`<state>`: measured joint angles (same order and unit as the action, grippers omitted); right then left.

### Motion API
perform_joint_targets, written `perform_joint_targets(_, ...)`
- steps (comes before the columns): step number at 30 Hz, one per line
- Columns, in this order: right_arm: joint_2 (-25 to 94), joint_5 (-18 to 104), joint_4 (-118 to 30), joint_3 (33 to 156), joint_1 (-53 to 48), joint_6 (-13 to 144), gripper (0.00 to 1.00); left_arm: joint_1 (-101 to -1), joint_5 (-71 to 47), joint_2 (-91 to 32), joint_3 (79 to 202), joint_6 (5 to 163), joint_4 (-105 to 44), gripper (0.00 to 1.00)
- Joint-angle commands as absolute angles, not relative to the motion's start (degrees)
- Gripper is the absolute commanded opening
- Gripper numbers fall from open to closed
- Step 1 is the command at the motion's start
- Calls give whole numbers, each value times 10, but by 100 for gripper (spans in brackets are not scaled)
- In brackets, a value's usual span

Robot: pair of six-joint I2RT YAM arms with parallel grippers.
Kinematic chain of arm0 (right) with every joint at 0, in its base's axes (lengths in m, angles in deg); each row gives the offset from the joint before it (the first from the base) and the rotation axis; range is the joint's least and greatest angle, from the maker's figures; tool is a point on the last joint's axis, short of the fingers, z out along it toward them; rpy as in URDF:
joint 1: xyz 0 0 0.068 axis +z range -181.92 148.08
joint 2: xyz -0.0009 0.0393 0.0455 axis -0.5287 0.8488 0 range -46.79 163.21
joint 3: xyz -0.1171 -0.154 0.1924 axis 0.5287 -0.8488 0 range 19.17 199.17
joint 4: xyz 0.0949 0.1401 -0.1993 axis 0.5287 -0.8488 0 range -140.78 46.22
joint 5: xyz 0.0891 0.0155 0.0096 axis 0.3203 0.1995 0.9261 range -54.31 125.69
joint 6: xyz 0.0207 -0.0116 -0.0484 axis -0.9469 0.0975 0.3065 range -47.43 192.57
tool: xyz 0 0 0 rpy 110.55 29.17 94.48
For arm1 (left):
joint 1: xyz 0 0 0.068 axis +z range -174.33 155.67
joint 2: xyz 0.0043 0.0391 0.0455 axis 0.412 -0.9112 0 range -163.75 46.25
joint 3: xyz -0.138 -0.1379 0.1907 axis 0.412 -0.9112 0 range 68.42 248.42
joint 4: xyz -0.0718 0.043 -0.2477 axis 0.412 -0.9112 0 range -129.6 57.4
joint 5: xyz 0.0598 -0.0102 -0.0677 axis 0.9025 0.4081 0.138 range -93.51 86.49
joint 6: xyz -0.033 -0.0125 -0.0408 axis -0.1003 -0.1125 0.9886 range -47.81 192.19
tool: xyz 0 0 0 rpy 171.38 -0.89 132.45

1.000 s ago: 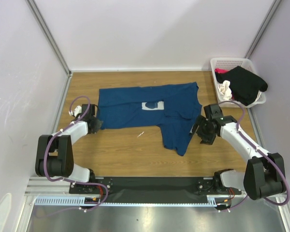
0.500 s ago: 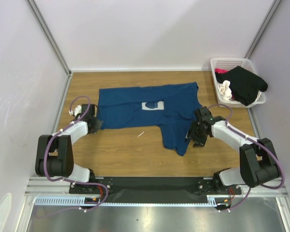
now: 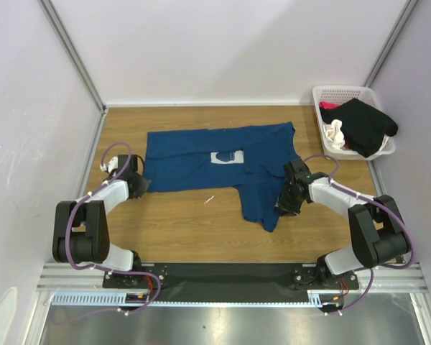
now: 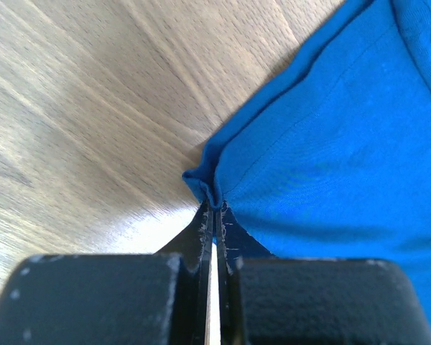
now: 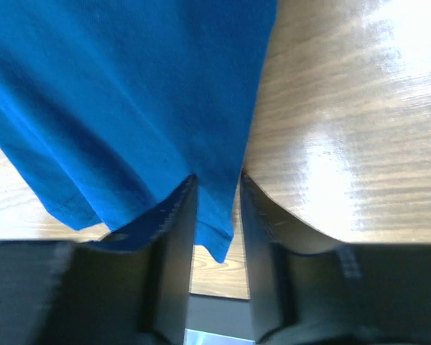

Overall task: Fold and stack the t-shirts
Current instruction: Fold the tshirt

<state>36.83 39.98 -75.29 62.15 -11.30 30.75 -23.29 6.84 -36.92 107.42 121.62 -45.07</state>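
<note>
Pale walls (image 3: 223, 50) box in my wooden surface (image 3: 201, 230). The dark blue t-shirt (image 3: 201, 154) lies mid-surface, long axis left to right, one flap pointing nearward. My left pincer (image 4: 214, 212) clamps its left corner; my right pincer (image 5: 217, 187), half apart, straddles its right edge.

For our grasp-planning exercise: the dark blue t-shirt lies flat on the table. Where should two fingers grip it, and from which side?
Probably grip the blue t-shirt at an outer edge, coming down from above, one finger on either side of the edge. Lying flat, only its edges offer fingers a pinch; the right gripper straddles one.
</note>
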Motion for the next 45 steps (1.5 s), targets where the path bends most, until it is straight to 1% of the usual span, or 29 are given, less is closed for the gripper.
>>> perform_joint_targets(1, 393, 385, -725, 615, -109, 310, 33, -224, 68, -361, 1068, 1203, -437, 0)
perform_joint_targets(2, 397, 385, -725, 614, -109, 310, 30, -222, 68, -360, 1067, 1202, -438, 0)
perform_joint_targets(3, 400, 384, -725, 614, -109, 312, 21, -221, 68, -358, 1066, 1202, -438, 0)
perform_joint_targets(5, 402, 378, -731, 616, -108, 312, 12, -220, 68, -357, 1066, 1200, -438, 0)
perform_joint_targets(6, 401, 375, -735, 617, -107, 313, 5, -220, 68, -357, 1066, 1199, -440, 0)
perform_joint_targets(7, 394, 374, -744, 618, -108, 314, 1, -218, 68, -356, 1065, 1198, -441, 0)
perform_joint_targets(12, 353, 342, -788, 624, -109, 319, 0, -215, 72, -348, 1064, 1195, -449, 1)
perform_joint_targets(21, 264, 345, -851, 626, -113, 310, 0, -213, 77, -332, 1066, 1176, -452, 0)
perform_joint_targets(25, 247, 339, -867, 626, -114, 306, 0, -213, 86, -310, 1065, 1168, -464, 0)
perform_joint_targets(31, 252, 347, -859, 646, -131, 316, 0, -213, 91, -290, 1064, 1162, -473, 1)
perform_joint_targets(37, 268, 352, -855, 715, -155, 338, 0, -213, 93, -283, 1080, 1161, -482, 0)
perform_joint_targets(45, 307, 405, -846, 793, -210, 373, 0, -213, 99, -299, 1117, 1166, -485, 0)
